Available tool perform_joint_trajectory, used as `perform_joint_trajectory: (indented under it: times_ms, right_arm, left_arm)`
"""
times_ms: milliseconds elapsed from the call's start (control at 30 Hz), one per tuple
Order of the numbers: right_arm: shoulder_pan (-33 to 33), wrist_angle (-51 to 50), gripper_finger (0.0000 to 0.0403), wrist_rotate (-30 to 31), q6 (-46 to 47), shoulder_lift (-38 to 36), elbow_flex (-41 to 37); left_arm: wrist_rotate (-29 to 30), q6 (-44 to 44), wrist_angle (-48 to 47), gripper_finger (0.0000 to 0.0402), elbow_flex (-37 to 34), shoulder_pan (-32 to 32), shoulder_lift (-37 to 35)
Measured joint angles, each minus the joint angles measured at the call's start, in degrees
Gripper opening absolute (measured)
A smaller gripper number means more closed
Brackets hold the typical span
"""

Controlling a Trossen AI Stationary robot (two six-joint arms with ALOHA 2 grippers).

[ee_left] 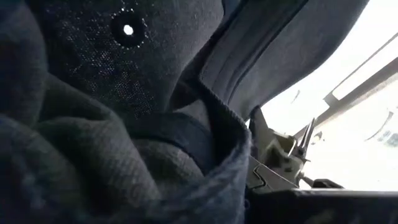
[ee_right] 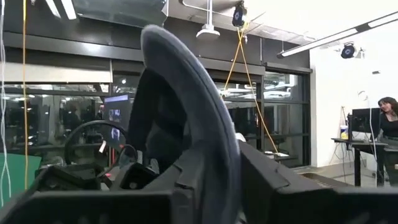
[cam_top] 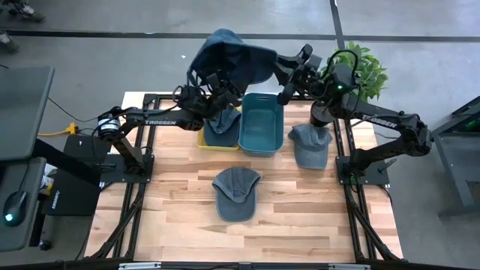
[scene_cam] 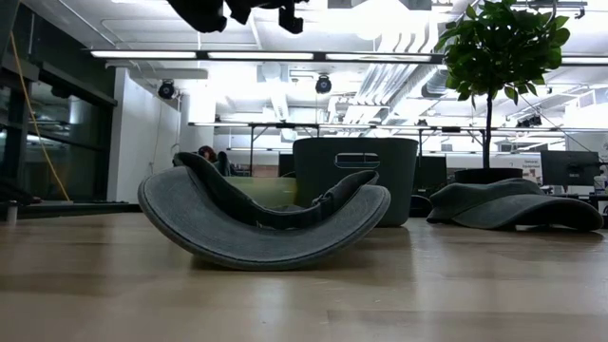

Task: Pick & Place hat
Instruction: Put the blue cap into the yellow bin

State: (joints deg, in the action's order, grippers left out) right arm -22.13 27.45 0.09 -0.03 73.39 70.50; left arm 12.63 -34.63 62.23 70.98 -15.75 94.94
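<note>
A dark blue hat [cam_top: 225, 52] hangs high above the two bins at the table's far side, held between my two grippers. My left gripper [cam_top: 212, 79] is shut on it from the left, under the crown, whose cloth [ee_left: 124, 93] fills the left wrist view. My right gripper [cam_top: 276, 66] is at the hat's right side, with the stiff brim [ee_right: 186, 93] standing edge-on between its fingers. My left gripper is shut on the hat's crown cloth [ee_left: 155, 143], at the side away from the brim, coming from the table's left and slanting up. Bunched cloth hides the fingers, so which layers it has cannot be told. The hat is lifted clear. My right gripper pinches the brim [ee_right: 208, 168] between its two fingers, one on each face. It comes from the table's right, slanting a little upward. The brim stands on edge in the hold, clear of the bins and table.
Below the hat stand a yellow bin [cam_top: 204, 141] with a grey hat in it and a teal bin [cam_top: 262, 124]. One grey hat [cam_top: 235, 193] lies upside down at mid-table and another [cam_top: 309, 144] at the right. A potted plant [cam_top: 364, 67] stands far right.
</note>
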Motion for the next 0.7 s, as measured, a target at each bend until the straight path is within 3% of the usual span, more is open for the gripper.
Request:
perform_joint_trajectory:
  times_ms: [200, 433, 600, 700]
  right_arm:
    - [0.0, -2.5, 0.0122, -0.5, -1.7, -4.2, -0.1]
    - [0.1, -11.6, 0.0142, -3.2, -1.7, -10.1, 0.0]
    - [0.1, -18.7, 0.0142, -4.6, -1.0, -14.5, 0.0]
    - [0.1, -23.2, 0.0142, -4.9, -0.6, -16.6, 0.0]
  left_arm:
    - [-0.2, 0.0, -8.2, 0.0006, 0.0, 0.0, 0.1]
    - [-1.1, 1.6, -21.0, 0.0006, 0.0, -1.0, -2.3]
    - [-4.1, 7.8, -37.9, 0.0006, 1.1, -1.6, -4.3]
    - [-5.9, 13.9, -55.3, 0.0005, 5.0, -1.6, -6.2]
